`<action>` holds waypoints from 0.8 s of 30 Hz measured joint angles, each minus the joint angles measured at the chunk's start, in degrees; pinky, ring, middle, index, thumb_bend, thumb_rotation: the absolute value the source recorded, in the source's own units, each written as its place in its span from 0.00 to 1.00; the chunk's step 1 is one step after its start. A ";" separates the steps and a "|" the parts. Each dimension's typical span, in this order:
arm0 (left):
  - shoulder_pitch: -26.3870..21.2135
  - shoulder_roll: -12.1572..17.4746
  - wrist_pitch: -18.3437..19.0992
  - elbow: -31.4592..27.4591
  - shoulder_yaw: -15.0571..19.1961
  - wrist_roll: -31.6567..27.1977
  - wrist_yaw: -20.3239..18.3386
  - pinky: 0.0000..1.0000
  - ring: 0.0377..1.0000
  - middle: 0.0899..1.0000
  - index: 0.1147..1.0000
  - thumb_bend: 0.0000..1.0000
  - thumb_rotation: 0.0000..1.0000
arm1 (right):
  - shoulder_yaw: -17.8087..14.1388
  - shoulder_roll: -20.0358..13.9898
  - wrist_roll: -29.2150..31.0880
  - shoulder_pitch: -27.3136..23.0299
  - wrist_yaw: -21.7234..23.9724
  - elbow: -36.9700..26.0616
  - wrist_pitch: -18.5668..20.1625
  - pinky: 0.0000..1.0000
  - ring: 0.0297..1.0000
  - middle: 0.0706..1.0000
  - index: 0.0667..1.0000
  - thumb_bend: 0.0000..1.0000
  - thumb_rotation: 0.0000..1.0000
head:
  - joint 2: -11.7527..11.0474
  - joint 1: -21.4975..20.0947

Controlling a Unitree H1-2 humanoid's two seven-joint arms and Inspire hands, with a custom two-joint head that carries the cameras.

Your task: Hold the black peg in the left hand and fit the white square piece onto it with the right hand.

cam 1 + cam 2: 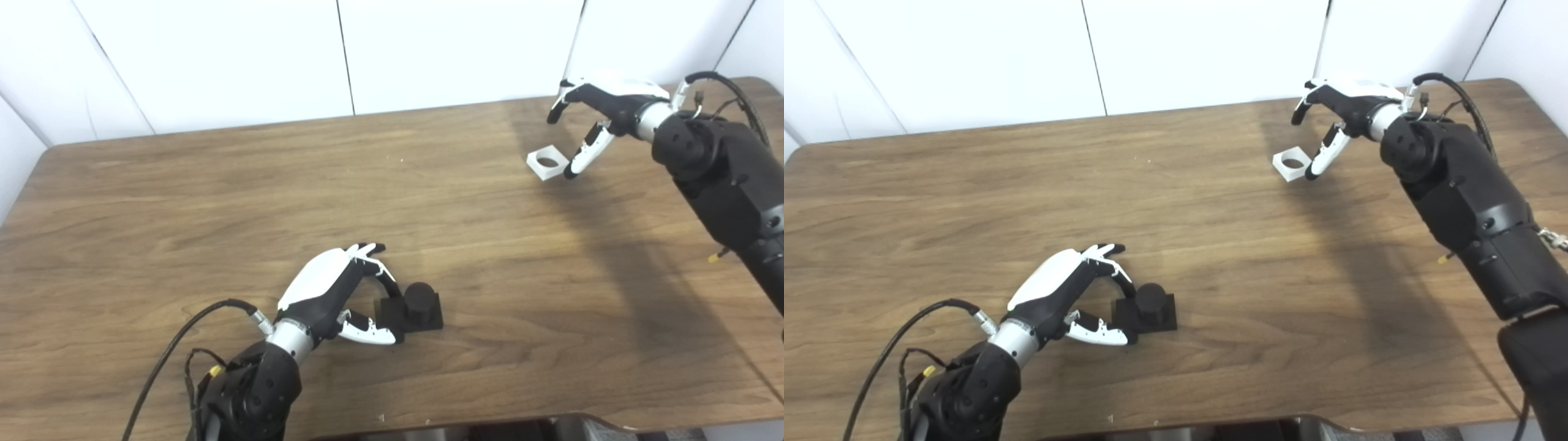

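Resting on wooden table (184, 202), near-centre: black peg (420, 298), short round post upright on square black base, base flat on tabletop. Left hand (334, 294) just left of peg, arm entering from near-left corner, black cable looping off wrist. Fingers (386, 283) curled over toward base's left edge, thumb reaching in low from near side; tips at or touching base's left side, contact hard to confirm. Partly spread, curved around base edge, not clamped shut; peg not lifted. White square piece (1292, 163) lying flat far right on table, round hole through its middle, well apart from peg. Right hand (1329, 125) hovering just right of and above piece, arm coming in from right side, bulky black forearm casting wide dark shadow band across table. Fingers spread wide, upper ones arched above piece, lower white-and-black digit pointing down, tip just beside piece's right edge; touching or not, cannot tell. Holding nothing, piece not lifted off table. White wall panels (245, 55) with dark seams behind far table edge. Rounded table corner visible far right. Small yellow tags on both forearms.
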 measured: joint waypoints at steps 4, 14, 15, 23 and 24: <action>0.00 -0.27 0.00 -0.04 -0.01 0.80 0.03 0.98 1.00 0.95 0.43 0.49 0.08 | 0.14 -0.01 -0.30 -0.01 0.00 0.37 -1.27 1.00 1.00 0.96 0.66 0.89 0.09 | -0.09 0.09; 0.02 -0.47 -0.14 -0.02 0.75 0.07 0.36 0.98 1.00 0.96 0.43 0.49 0.08 | 1.31 0.29 -1.52 -0.96 0.12 4.08 -3.29 0.98 0.99 0.95 0.66 0.88 0.09 | 0.09 -0.09; 0.03 -0.47 -0.14 -0.02 0.93 -0.23 0.35 0.97 1.00 0.95 0.43 0.49 0.08 | 1.32 0.41 -1.67 -1.15 0.13 4.14 -3.39 0.97 0.99 0.94 0.66 0.88 0.09 | 0.09 -0.09; 0.04 -0.93 -0.15 -0.01 1.22 -0.45 0.82 0.98 1.00 0.95 0.43 0.49 0.08 | 1.44 1.37 -2.44 -3.30 0.49 5.20 -3.92 0.94 0.98 0.94 0.67 0.87 0.10 | -0.18 0.09; 0.05 -0.91 -0.16 0.00 1.16 -0.44 0.82 0.99 1.00 0.96 0.43 0.49 0.08 | 1.51 1.41 -2.54 -3.39 0.62 5.47 -3.92 0.94 0.98 0.94 0.67 0.87 0.10 | -0.52 0.18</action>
